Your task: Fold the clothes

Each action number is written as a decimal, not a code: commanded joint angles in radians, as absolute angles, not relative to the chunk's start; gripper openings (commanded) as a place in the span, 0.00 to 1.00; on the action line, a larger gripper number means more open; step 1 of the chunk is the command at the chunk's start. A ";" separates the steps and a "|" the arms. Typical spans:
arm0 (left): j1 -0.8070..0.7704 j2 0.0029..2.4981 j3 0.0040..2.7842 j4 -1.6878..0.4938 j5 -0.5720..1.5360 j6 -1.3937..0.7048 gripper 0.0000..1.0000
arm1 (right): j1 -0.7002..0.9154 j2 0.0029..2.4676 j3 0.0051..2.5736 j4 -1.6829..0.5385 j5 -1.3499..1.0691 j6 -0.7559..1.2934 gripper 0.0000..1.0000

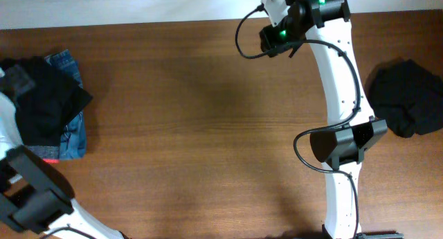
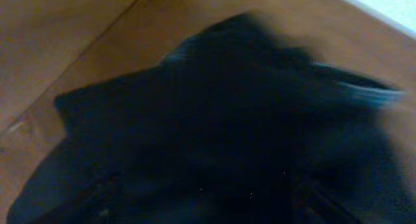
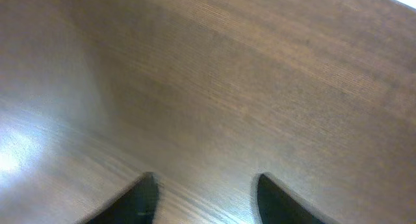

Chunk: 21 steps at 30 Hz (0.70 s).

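The black trousers (image 1: 45,104) lie bunched on top of the blue jeans (image 1: 73,138) at the far-left edge of the worktop (image 1: 194,114), a sliver of red showing at the pile's near side. They look rumpled rather than squarely folded. The main risk is here: the left wrist camera sits close over the black cloth and its view is blurred, so a finger could catch a fold and drag the trousers askew, or pinch the denim along with them and lift both layers. The pile is also hard against the worktop's left edge, so a sideways tug could send cloth over it. The left gripper's fingers show only faintly in that blur, but it is released. Only the left arm (image 1: 31,194) shows near-left in the overhead view. The right gripper (image 3: 205,185) is released, its fingers apart over bare wood, grasping nothing. It is well apart from the trousers. A second dark heap (image 1: 408,100) on the right could be mistaken for the target. No containers are in view — no basket, box or bin.
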State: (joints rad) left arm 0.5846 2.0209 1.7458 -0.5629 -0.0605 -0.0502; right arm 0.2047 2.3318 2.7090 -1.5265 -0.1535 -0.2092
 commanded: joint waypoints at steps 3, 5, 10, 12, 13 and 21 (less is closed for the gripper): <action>0.437 1.843 1.789 -0.618 -0.024 -0.005 0.87 | 0.150 2.290 2.735 -1.503 -0.145 -0.202 0.99; 0.382 1.826 1.789 -0.645 -0.025 0.028 0.99 | 0.131 2.290 2.735 -1.502 -0.145 -0.202 0.99; 0.225 1.819 1.789 -0.688 -0.025 0.039 0.99 | 0.070 2.290 2.735 -1.502 -0.149 -0.202 0.99; 0.149 1.819 1.789 -0.700 -0.021 0.039 0.99 | 0.027 2.290 2.735 -1.491 -0.149 -0.202 0.99; 0.121 1.819 1.789 -0.702 -0.021 0.039 0.99 | 0.006 2.290 2.735 -1.492 -0.149 -0.202 0.99; -0.011 1.813 1.789 -0.747 -0.010 0.039 0.99 | -0.143 2.284 2.735 -1.569 -0.255 -0.191 0.99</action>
State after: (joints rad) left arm 0.0139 1.8233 1.7805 -0.7284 -0.0204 0.0200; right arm -0.0910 2.3314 2.7117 -1.5444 -0.1902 -0.2077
